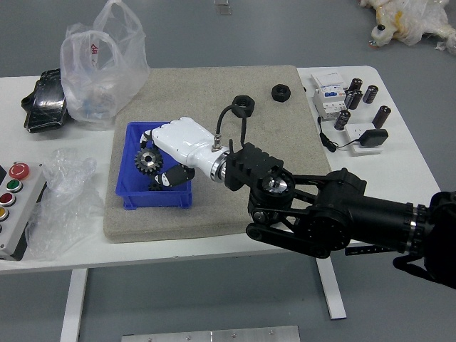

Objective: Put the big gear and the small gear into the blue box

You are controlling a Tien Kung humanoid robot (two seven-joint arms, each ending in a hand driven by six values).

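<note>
My right hand (158,158) reaches in from the right, over the blue box (135,201). Its fingers are closed on the big gear (148,161), a dark toothed wheel held above the box's interior. Below it, the small gear (154,187) lies inside the box near its front wall, partly covered by the hand. The left arm does not show.
Two black rings (281,92) (244,105) lie on the grey mat (192,85) behind the arm. A plastic bag (100,71) stands behind the box, a button panel (20,214) at the left. White devices (329,94) and black cylinders are at the right.
</note>
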